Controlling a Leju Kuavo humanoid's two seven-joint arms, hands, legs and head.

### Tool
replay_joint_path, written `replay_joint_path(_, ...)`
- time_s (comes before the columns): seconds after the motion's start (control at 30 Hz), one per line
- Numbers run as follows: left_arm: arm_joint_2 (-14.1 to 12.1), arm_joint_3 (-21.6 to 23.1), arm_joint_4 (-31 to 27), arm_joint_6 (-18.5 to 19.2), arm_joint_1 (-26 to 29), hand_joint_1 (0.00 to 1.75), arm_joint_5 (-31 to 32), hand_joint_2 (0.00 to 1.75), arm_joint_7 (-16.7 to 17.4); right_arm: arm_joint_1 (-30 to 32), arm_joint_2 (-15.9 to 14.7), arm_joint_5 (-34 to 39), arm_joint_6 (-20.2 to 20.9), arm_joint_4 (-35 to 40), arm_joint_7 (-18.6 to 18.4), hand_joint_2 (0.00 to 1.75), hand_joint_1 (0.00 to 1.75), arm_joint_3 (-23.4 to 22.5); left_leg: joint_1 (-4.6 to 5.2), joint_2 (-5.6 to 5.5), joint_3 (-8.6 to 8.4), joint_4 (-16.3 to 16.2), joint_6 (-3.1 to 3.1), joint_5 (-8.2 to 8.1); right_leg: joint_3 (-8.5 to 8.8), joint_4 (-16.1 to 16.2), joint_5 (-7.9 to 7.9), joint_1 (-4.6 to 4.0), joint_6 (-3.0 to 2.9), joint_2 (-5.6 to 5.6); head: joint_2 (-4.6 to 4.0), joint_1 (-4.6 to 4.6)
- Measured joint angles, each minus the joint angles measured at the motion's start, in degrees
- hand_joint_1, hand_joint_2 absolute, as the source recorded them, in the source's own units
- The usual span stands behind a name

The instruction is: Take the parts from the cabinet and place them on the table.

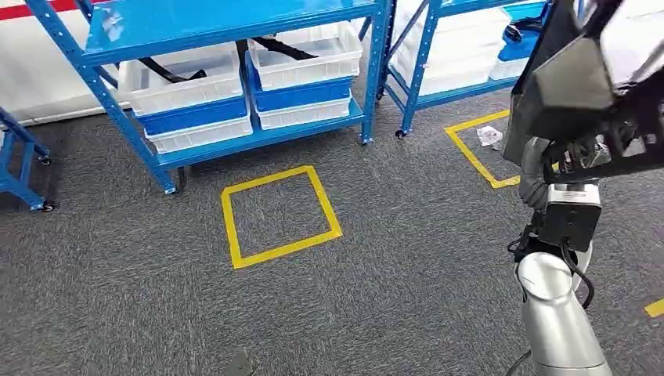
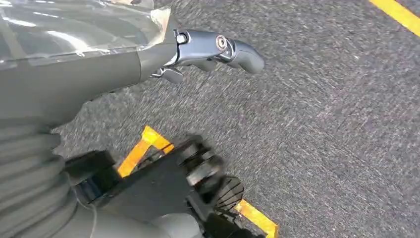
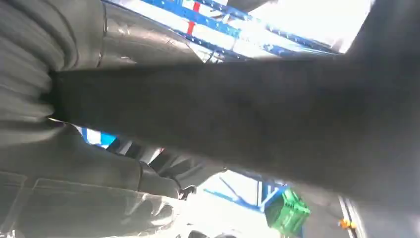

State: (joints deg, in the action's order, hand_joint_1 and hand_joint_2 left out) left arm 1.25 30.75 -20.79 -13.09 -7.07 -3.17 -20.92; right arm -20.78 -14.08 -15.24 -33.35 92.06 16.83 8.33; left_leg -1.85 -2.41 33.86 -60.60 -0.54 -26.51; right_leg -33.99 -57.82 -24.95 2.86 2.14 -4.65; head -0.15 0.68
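Hand state first: my right hand (image 1: 575, 153) is up near head height at the right, fingers wrapped around a dark flat part (image 1: 575, 74); in the right wrist view the part's long axis runs across the hand. My left hand (image 2: 208, 49) hangs over grey carpet (image 2: 322, 124), fingers apart, holding nothing. Cabinet (image 1: 235, 86) stands ahead and to my left, more dark parts in its white bins (image 1: 309, 59). Table not visible to me. My judgement: part is picked, next is turning to find the table, right hand carrying.
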Motion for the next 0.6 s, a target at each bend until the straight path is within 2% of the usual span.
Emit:
replay_joint_path(0.03,0.02,0.0,0.0,-0.04,0.01,0.0,-0.09,1.75,-0.02,0.01,0.13,0.42,-0.04,0.22,0.31,1.75,1.75,-0.04,-0.21,-2.82,-0.97,1.81,-0.23,-1.1,-0.28,-0.03,0.07,-0.31,0.59,-0.52,0.0,0.02)
replay_joint_path(0.07,-0.02,-0.02,0.0,-0.22,0.04,0.0,-0.31,1.75,-0.15,0.02,0.24,0.73,-0.24,0.4,0.59,1.75,1.75,-0.13,0.03,-2.62,-1.17,2.25,0.1,-1.12,-0.73,-0.1,0.29,-0.28,1.16,-1.15,0.0,-0.04)
replay_joint_path(0.1,-0.05,-0.02,0.0,-0.35,0.16,0.0,-0.44,1.75,-0.15,0.4,0.33,0.79,-0.44,0.59,0.9,1.75,1.75,-0.22,0.37,-1.93,-1.2,2.15,0.51,-1.06,-1.03,0.3,0.66,-0.14,1.73,-1.74,0.0,0.04)
replay_joint_path(0.17,-0.05,0.0,0.0,-0.7,0.13,0.0,-0.48,1.75,-0.22,1.65,0.26,0.83,-1.0,1.14,1.34,1.75,1.75,-0.94,0.95,-0.63,-1.3,2.45,1.79,-0.53,-1.2,1.24,1.38,-0.01,2.87,-2.96,0.0,0.11)
replay_joint_path(0.2,0.0,-0.02,-0.02,-0.74,0.06,0.0,-0.57,1.75,-0.22,2.34,0.22,0.99,-1.09,1.34,1.53,1.75,1.75,-1.25,0.53,0.21,-1.4,3.21,2.58,0.02,-1.8,0.6,1.06,0.39,2.91,-1.86,0.0,0.0)
replay_joint_path(0.23,0.02,-0.07,-0.02,-0.85,0.1,0.0,-0.66,1.75,-0.26,2.72,0.15,1.18,-1.51,1.62,1.88,1.75,1.75,-1.71,0.76,0.68,-1.53,3.48,3.04,0.11,-2.84,-1.23,-0.04,-0.24,2.54,1.24,0.0,-0.2)
replay_joint_path(0.27,0.0,-0.09,0.0,-0.85,0.24,0.0,-0.77,1.75,-0.29,2.72,0.2,1.38,-1.64,1.66,1.99,1.75,1.75,-1.84,0.95,1.64,-1.44,3.47,3.46,0.2,-5.03,-5.53,-2.17,-0.45,2.0,3.08,0.0,-0.74)
replay_joint_path(0.3,0.0,-0.11,0.0,-0.85,0.43,0.0,-0.92,1.75,-0.29,3.0,0.22,1.49,-1.73,1.68,2.08,1.75,1.75,-1.86,1.22,2.51,-1.37,3.46,3.64,0.17,-7.36,-10.6,-4.18,-0.62,1.71,3.7,0.0,-0.85)
replay_joint_path(0.33,-0.02,-0.13,0.0,-0.85,0.62,0.0,-0.94,1.75,-0.29,3.53,0.22,1.47,-1.73,1.77,2.19,1.75,1.75,-1.86,1.53,3.38,-1.26,3.45,3.8,0.14,-9.46,-15.22,-5.67,-0.72,1.61,3.84,0.0,-0.81)
replay_joint_path(0.37,0.02,-0.13,0.0,-0.85,0.75,0.0,-0.96,1.75,-0.29,4.05,0.26,1.53,-1.73,1.84,2.25,1.75,1.75,-1.9,1.78,4.2,-1.23,3.43,3.87,0.11,-10.4,-17.65,-6.13,-0.76,1.79,3.88,0.0,-0.87)
replay_joint_path(0.4,0.02,-0.13,0.0,-0.85,0.81,0.0,-0.96,1.75,-0.29,4.41,0.26,1.58,-1.73,1.86,2.25,1.75,1.75,-1.92,1.91,4.87,-1.23,3.43,3.89,0.1,-9.82,-16.98,-5.7,-0.79,2.02,3.99,0.0,-0.81)
replay_joint_path(0.43,0.02,-0.13,0.0,-0.85,0.79,0.0,-0.96,1.75,-0.29,4.6,0.26,1.58,-1.73,1.9,2.26,1.75,1.75,-1.99,1.99,5.56,-1.24,3.41,3.89,0.09,-7.87,-13.87,-4.54,-0.88,2.38,4.21,0.0,-0.87)
replay_joint_path(0.47,0.02,-0.15,0.0,-0.85,0.75,0.0,-0.96,1.75,-0.29,4.62,0.24,1.6,-1.73,1.95,2.25,1.75,1.75,-2.05,2.02,6.2,-1.28,3.4,3.87,0.07,-4.97,-8.81,-2.9,-1.02,2.71,4.91,0.0,-0.87)
replay_joint_path(0.5,0.04,-0.18,0.0,-0.85,0.71,0.0,-0.96,1.75,-0.29,4.62,0.26,1.62,-1.75,2.04,2.25,1.75,1.75,-2.27,2.12,6.72,-1.34,3.29,3.75,-0.01,-1.5,-2.89,-1.31,-1.23,2.84,6.84,0.0,-0.85)
replay_joint_path(0.53,0.04,-0.2,0.0,-0.85,0.71,0.0,-0.96,1.75,-0.29,4.5,0.24,1.62,-1.75,2.32,2.25,1.75,1.75,-2.49,2.5,7.26,-1.3,3.18,3.54,-0.15,0.23,0.65,-1.18,-1.67,2.12,9.83,0.0,-1.02)
replay_joint_path(0.57,0.09,-0.24,0.0,-0.87,0.74,0.0,-1.01,1.75,-0.33,4.55,0.28,1.64,-1.75,2.47,2.25,1.75,1.75,-2.58,2.87,7.79,-1.31,2.99,3.22,-0.38,0.51,0.72,-0.58,-2.12,1.74,9.12,0.0,-0.92)
replay_joint_path(0.6,0.0,-0.31,0.0,-0.92,0.78,0.0,-1.16,1.75,-0.35,4.63,0.33,1.84,-1.9,2.6,2.41,1.75,1.75,-2.73,2.91,8.31,-1.35,3.04,3.09,-0.39,0.27,0.42,-0.56,-2.1,1.39,8.44,0.0,-0.8)
